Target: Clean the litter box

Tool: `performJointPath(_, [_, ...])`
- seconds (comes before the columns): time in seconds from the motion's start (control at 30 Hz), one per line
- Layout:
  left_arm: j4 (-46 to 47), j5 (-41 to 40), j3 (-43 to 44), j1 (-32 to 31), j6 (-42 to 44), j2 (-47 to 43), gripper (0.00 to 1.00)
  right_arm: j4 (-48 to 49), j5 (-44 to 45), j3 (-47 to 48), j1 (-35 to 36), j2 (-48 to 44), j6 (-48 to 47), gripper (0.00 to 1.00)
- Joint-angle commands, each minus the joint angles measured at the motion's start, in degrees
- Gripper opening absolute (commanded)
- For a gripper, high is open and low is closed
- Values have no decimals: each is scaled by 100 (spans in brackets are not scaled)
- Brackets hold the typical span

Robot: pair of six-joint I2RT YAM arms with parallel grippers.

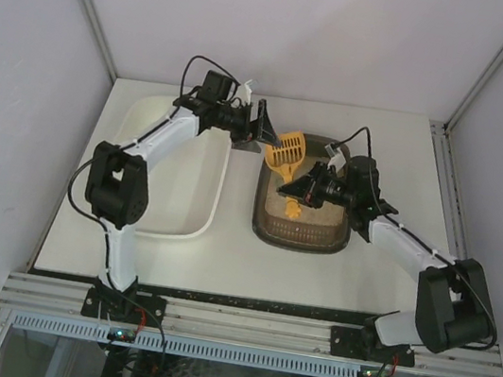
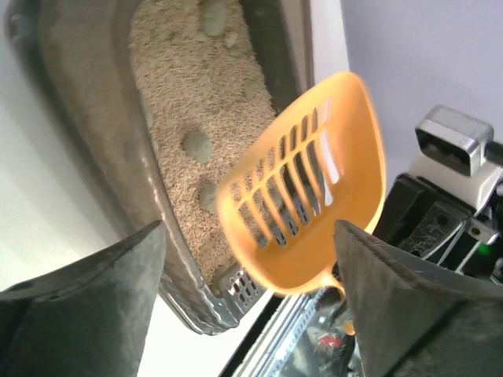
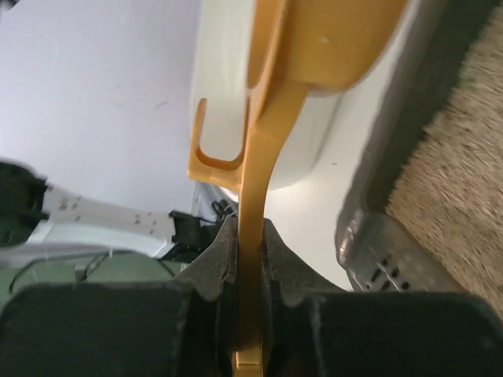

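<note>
The litter box (image 2: 90,133) is dark plastic, smooth, with a dull sheen on its wall; the litter (image 2: 204,94) looks coarse, grainy and matt; the scoop (image 2: 314,181) is smooth orange plastic, glossy and slightly translucent; the white tub (image 1: 173,167) is smooth plastic; the left gripper (image 2: 247,236) has fingers (image 2: 86,298) of matt, faintly textured dark material.

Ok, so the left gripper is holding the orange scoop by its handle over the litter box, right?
No, the right gripper holds the orange scoop by its handle over the litter box; the right wrist view shows it clamped there. The left gripper is open.
</note>
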Motion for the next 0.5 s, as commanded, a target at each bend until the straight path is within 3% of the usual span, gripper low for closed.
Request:
performJointPath(0.0, [-486,-1929,-103,-44,-325,-955,99,-2323,1550,641,69,-876,-848,0])
performJointPath(0.07, [-677,-3222,-321,-45,-946,-1378,100,-3801,2305,1094,120,-1099,-1398,0])
performJointPath(0.2, [359,-4306,-1705,0,-2317,-2186,100,-5335,2454,1650,-117,-826,-1944,0])
performJointPath(0.3, [799,-4522,-2241,-89,-2826,-2356,100,-6053,2573,2132,-172,-355,-2270,0])
performJointPath(0.47, [-20,-4654,-1811,-278,-3041,-1960,100,-7411,3085,3110,-202,465,-2788,0])
